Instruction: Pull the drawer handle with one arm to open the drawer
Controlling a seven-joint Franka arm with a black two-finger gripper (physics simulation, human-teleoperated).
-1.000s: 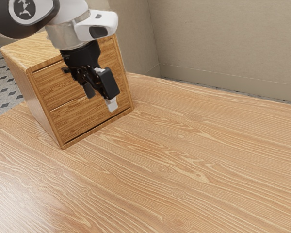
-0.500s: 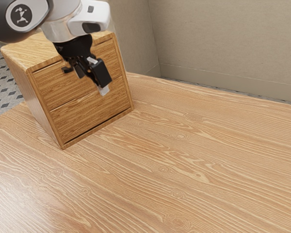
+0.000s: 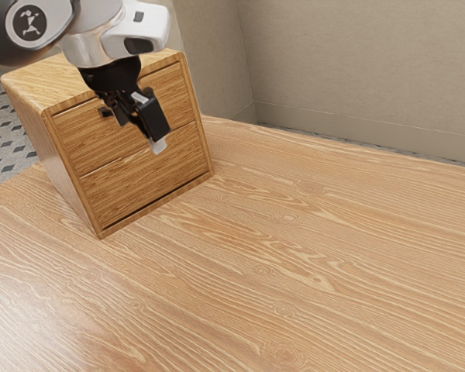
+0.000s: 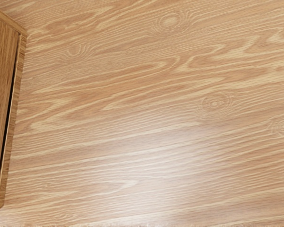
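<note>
A small wooden cabinet (image 3: 39, 85) stands at the table's far left in the exterior view, with an upper drawer (image 3: 77, 138) and a lower drawer (image 3: 139, 180), both shut flush. A small dark handle (image 3: 105, 112) sticks out of the upper drawer front. My black gripper (image 3: 142, 133) hangs just in front of the upper drawer, partly hiding the handle in the exterior view, tilted downward. Its fingers (image 3: 157, 142) stand apart with nothing between them. In the wrist view the cabinet's front (image 4: 0, 118) lies along one edge, beside bare tabletop.
The wooden table (image 3: 310, 256) stretches wide toward the exterior view's right and front. A beige wall (image 3: 356, 62) runs behind it. Tiled floor (image 3: 0, 132) shows beyond the table's left edge.
My gripper has moved up and toward the exterior view's left, closing in on the upper drawer front and its handle. The drawers have not moved.
</note>
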